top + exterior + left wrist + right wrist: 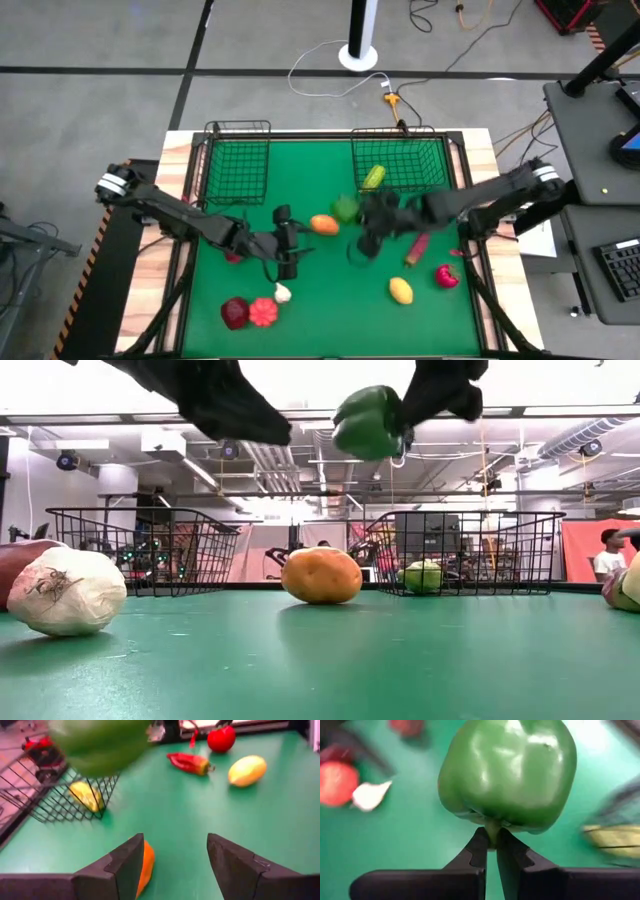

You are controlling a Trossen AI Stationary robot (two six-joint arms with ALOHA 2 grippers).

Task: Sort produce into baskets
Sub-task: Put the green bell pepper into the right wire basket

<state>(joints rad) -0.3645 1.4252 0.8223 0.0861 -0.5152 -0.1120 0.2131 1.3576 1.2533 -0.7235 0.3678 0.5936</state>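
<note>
Right gripper (491,851) clamped on green pepper (507,772) stem, lifted at frame centre, high view. Left gripper (175,865) apart, beside orange fruit (324,224).

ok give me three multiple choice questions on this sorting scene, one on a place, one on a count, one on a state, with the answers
1. Where is the round orange fruit?
A. in the left basket
B. on the green table mat
C. in a gripper

2. How many black wire-mesh baskets stand at the far edge?
A. one
B. two
C. three

3. What is the right gripper doing?
A. hanging open and empty
B. resting on the mat
C. pinching the glossy green bell pepper by its stem

Answers:
1 B: it sits on the green table mat in front of the open left gripper.
2 B: the left basket and the right basket, the right one holding a yellow-green piece.
3 C: the right wrist view shows the fingers closed on the stem, the pepper off the mat.
</note>
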